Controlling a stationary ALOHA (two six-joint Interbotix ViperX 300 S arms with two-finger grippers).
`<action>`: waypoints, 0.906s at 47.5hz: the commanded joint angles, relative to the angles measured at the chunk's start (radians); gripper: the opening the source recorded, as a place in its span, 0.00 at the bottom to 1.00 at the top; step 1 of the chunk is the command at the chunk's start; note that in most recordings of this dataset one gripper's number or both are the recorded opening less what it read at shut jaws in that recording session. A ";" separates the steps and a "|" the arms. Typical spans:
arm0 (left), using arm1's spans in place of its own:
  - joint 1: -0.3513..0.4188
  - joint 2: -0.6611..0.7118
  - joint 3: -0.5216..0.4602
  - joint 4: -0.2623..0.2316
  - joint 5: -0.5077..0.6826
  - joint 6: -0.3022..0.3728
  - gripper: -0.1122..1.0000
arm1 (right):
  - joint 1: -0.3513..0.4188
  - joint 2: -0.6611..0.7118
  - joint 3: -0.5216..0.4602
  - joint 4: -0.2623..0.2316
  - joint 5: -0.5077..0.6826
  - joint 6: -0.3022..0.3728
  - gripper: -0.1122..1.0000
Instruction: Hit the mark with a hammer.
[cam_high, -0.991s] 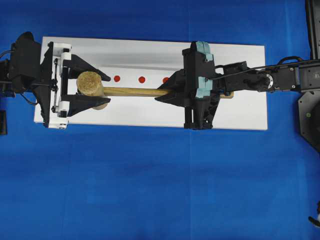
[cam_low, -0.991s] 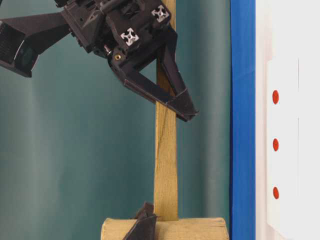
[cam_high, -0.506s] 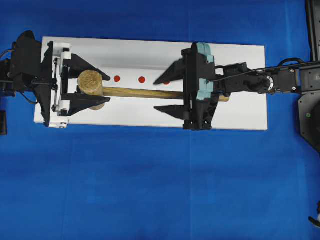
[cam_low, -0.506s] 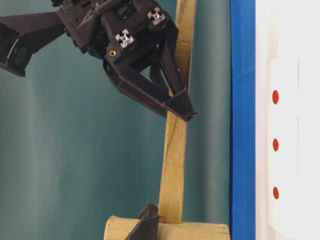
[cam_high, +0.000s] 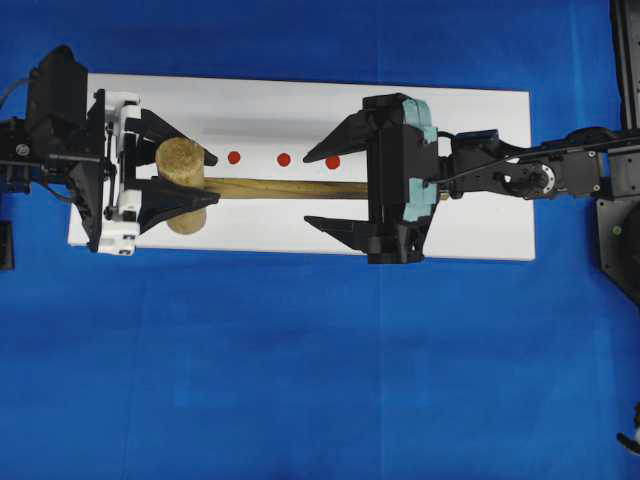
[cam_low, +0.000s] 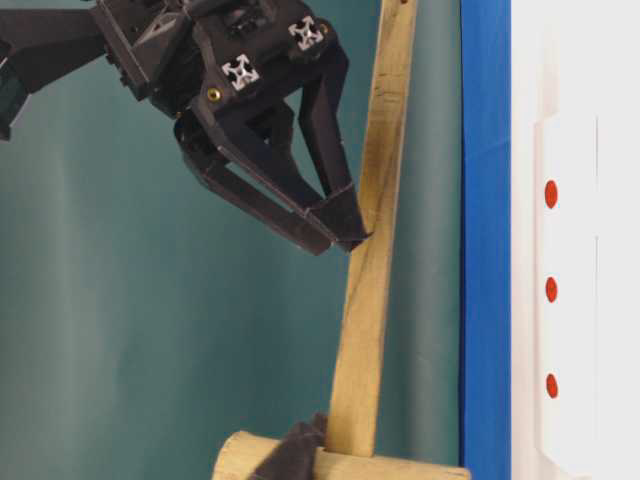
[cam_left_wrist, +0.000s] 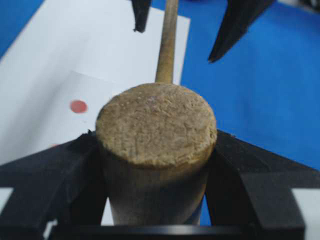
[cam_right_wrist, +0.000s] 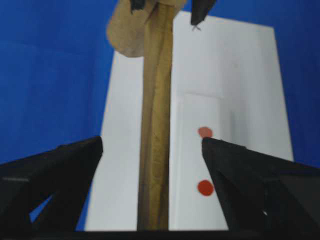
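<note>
L gripper (cam_high: 178, 187) clamped on hammer (cam_high: 182, 172) head above white board (cam_high: 480, 130). R gripper (cam_high: 322, 189) wide apart, straddling handle w/o gripping. Red dots (cam_high: 283, 159) alongside.

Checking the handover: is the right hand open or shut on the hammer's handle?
Open. The right hand's fingers stand wide on either side of the hammer, with gaps showing in the right wrist view.

Four views, all sharing the hammer (cam_high: 250, 186).
You look straight down from overhead, sideways from table level, and closely along both wrists.
</note>
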 joint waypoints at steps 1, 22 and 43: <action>0.003 -0.026 -0.035 -0.003 -0.008 -0.117 0.51 | 0.002 -0.021 -0.015 -0.026 -0.009 -0.003 0.93; -0.025 -0.035 -0.035 0.000 0.002 -0.723 0.51 | 0.002 0.003 -0.015 -0.043 -0.012 -0.043 0.93; -0.048 -0.034 -0.043 0.002 -0.006 -0.808 0.51 | 0.002 0.015 -0.015 -0.043 -0.020 -0.054 0.93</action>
